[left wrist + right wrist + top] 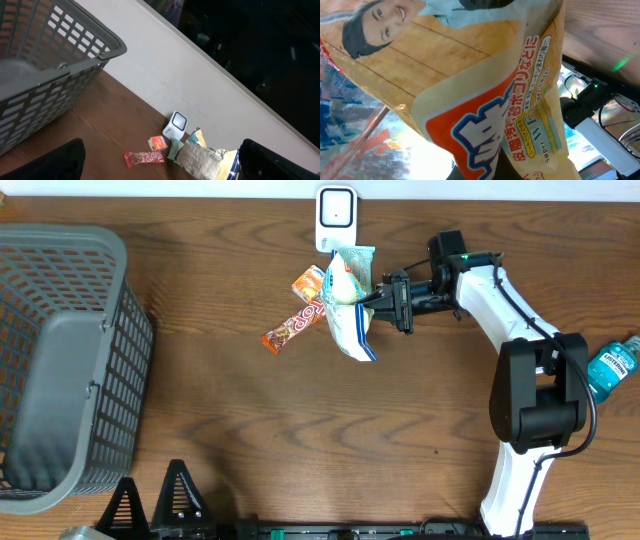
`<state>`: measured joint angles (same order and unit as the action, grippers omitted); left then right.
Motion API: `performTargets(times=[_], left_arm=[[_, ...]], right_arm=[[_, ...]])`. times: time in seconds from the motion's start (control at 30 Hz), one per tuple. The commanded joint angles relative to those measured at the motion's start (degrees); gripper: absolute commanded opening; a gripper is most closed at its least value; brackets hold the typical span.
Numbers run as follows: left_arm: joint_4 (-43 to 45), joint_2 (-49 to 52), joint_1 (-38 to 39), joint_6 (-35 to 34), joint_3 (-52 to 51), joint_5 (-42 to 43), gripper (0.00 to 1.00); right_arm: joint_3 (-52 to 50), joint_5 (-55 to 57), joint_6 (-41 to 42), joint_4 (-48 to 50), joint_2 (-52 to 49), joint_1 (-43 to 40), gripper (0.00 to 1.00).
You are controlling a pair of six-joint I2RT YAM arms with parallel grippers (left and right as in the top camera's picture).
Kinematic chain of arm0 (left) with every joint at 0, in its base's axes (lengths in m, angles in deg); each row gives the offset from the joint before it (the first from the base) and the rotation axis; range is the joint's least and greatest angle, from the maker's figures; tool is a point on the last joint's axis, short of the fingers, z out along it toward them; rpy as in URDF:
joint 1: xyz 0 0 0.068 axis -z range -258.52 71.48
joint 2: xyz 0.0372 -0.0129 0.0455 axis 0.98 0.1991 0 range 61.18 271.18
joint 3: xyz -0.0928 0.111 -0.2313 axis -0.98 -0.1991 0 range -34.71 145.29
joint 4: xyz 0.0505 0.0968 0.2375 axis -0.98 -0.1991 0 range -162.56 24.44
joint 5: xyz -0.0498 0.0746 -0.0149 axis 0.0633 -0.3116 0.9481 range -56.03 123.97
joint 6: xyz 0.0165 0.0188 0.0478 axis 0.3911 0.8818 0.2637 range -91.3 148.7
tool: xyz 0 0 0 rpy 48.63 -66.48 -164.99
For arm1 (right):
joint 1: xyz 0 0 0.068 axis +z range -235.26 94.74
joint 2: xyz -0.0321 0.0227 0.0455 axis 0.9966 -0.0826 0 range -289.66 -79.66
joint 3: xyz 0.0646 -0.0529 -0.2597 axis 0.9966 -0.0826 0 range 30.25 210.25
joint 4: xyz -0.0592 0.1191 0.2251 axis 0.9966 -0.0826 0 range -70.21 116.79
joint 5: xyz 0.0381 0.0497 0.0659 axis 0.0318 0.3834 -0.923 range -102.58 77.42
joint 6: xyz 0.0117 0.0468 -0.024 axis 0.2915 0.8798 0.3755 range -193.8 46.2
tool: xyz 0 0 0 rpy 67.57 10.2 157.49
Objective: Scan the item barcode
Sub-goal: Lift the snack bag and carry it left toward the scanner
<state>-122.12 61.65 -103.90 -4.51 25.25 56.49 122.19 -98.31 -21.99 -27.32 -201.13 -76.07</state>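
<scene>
The item is a yellow, white and blue printed packet (348,305), held above the table just in front of the white barcode scanner (336,218) at the table's far edge. My right gripper (385,300) is shut on the packet's right side. In the right wrist view the packet (470,90) fills the frame, with a dark finger (490,172) below it. No barcode shows there. My left gripper (150,502) stands open at the near left edge, far from the packet (207,160) and scanner (176,125), with nothing between its fingers (55,162).
A red candy bar (293,328) and a small orange box (309,283) lie just left of the packet. A large grey basket (60,360) fills the left side. A blue bottle (612,367) lies at the right edge.
</scene>
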Motion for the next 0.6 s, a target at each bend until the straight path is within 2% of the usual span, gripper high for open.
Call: performTargets(times=[0.0,0.33,0.4,0.57], left_arm=[[0.22,-0.31,-0.02,-0.09,-0.11,-0.09,0.98],[0.22,-0.31,-0.02,-0.09,-0.11,-0.09,0.98],[0.22,-0.31,-0.02,-0.09,-0.11,-0.09,0.98],[0.22,-0.31,-0.02,-0.09,-0.11,-0.09,0.98]], right_arm=[[-0.17,-3.76,-1.07,0.11,0.07,-0.22,0.01],[-0.17,-3.02,-1.14,0.17,0.07,-0.33,0.01],[-0.17,2.05,-1.09,0.17,0.07,-0.31,0.01],[-0.17,26.75,-2.51,0.07,0.07,0.68,0.01]])
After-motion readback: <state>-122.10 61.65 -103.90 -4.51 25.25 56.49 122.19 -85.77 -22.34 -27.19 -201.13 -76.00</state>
